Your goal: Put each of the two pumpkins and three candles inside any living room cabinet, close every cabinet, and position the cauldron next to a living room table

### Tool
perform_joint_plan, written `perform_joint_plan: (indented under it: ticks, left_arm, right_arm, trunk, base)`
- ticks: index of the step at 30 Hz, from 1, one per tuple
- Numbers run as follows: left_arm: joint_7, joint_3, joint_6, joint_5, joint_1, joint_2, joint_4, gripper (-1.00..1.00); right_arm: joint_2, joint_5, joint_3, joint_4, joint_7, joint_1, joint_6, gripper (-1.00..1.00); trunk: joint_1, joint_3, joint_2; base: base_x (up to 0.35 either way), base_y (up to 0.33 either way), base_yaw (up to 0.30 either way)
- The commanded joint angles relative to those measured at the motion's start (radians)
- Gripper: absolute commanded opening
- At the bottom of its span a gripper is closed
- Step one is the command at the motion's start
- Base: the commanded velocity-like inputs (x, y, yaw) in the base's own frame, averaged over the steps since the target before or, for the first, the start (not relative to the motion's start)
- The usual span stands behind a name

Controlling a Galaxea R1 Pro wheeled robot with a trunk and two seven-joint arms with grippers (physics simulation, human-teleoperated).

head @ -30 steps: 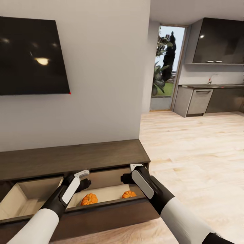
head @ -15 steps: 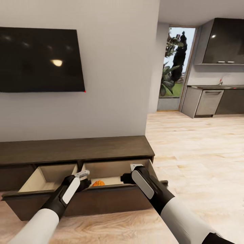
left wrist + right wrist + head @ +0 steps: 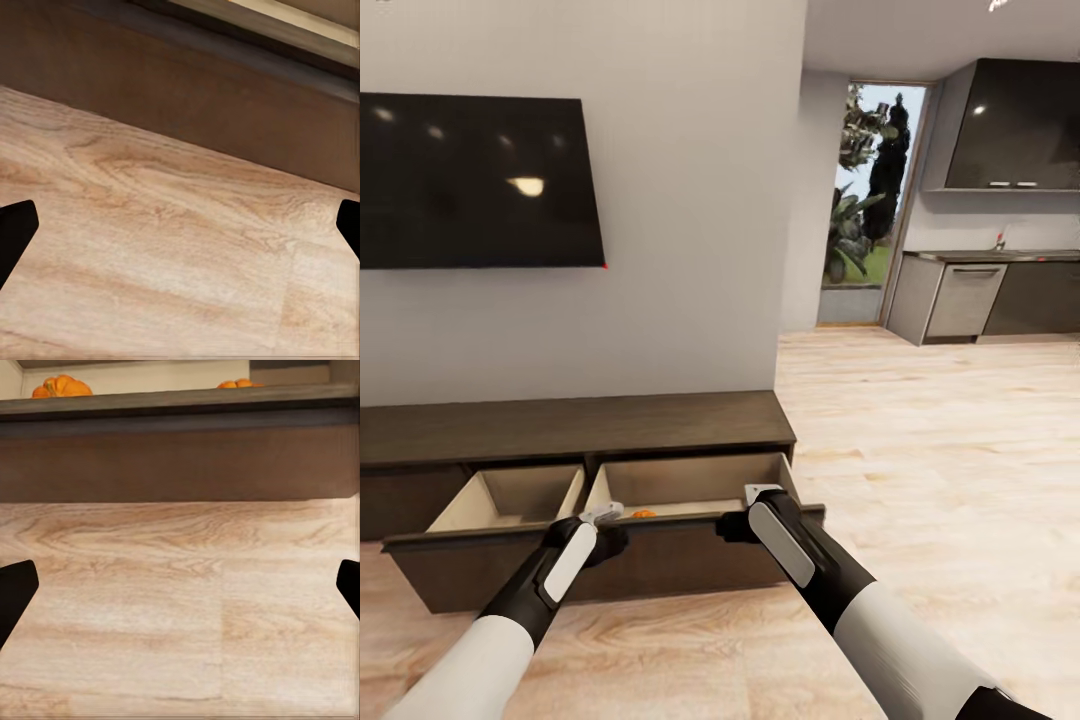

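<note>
While both drawers of the cabinet [image 3: 575, 430] are pulled out, the pumpkins [image 3: 61, 386] are seen inside, beneath a wall television [image 3: 475, 182]; both grippers' jaws are spread wide above wooden floor [image 3: 940, 450].

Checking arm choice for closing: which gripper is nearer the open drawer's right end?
Right. The right gripper sits at the drawer front near its right end; the left gripper is at the front's middle, farther from that end.

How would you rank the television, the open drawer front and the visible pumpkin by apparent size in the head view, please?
1. Drawer front, widest
2. Television, close to it, partly cut off at the frame edge, so unsure
3. Pumpkin, an orange sliver above the drawer edge
</note>
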Motion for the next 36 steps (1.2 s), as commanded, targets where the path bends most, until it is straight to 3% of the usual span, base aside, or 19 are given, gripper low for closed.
perform_joint_plan:
  ticks: [1, 9, 18, 36]
  left_arm:
    - [0.010, -0.005, 0.001, 0.012, -0.001, 0.001, -0.002, 1.00]
    - [0.009, -0.005, 0.001, 0.014, -0.001, 0.001, -0.002, 1.00]
    - [0.009, -0.001, 0.001, 0.016, -0.001, 0.001, -0.062, 1.00]
    - [0.009, -0.006, 0.001, 0.016, 0.000, 0.001, -0.067, 1.00]
  right_arm:
    - [0.000, -0.010, 0.002, -0.001, -0.010, -0.001, 0.000, 1.00]
    - [0.000, -0.011, 0.002, -0.001, -0.010, -0.001, 0.000, 1.00]
    - [0.000, -0.011, 0.002, -0.001, -0.010, -0.001, 0.000, 1.00]
    - [-0.003, -0.010, 0.002, -0.001, -0.009, -0.001, -0.005, 1.00]
  trunk:
    - [0.000, -0.001, -0.001]
    - [0.000, -0.001, -0.001]
    - [0.034, -0.029, -0.064]
    - [0.103, -0.086, -0.190]
  base:
    - [-0.062, -0.046, 0.000]
    - [-0.012, -0.009, 0.000]
    - [0.000, 0.000, 0.000]
    - [-0.068, 0.000, 0.000]
